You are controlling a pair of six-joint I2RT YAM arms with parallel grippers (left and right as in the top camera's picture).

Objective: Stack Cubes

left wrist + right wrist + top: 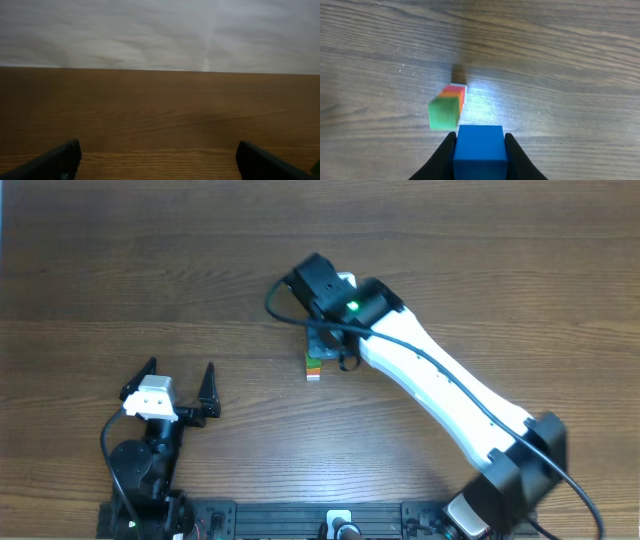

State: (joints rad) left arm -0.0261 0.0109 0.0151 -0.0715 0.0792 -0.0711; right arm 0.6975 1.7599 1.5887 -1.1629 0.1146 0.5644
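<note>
A tower of cubes (313, 366) stands on the wooden table near its middle. In the right wrist view it is seen from above: a green cube (443, 112) on top, orange (456, 98) and red (452, 89) edges below it. My right gripper (480, 137) is shut on a blue cube (480, 150), held above the table just beside the tower. In the top view the right gripper (325, 340) hangs over the tower's far side. My left gripper (180, 370) rests open at the lower left, holding nothing; its fingers (55, 162) stand wide apart over bare wood.
The wooden table (120, 260) stretches on all sides of the tower. A black cable (280, 305) loops off the right wrist. Pale wall (160, 30) lies beyond the table's far edge in the left wrist view.
</note>
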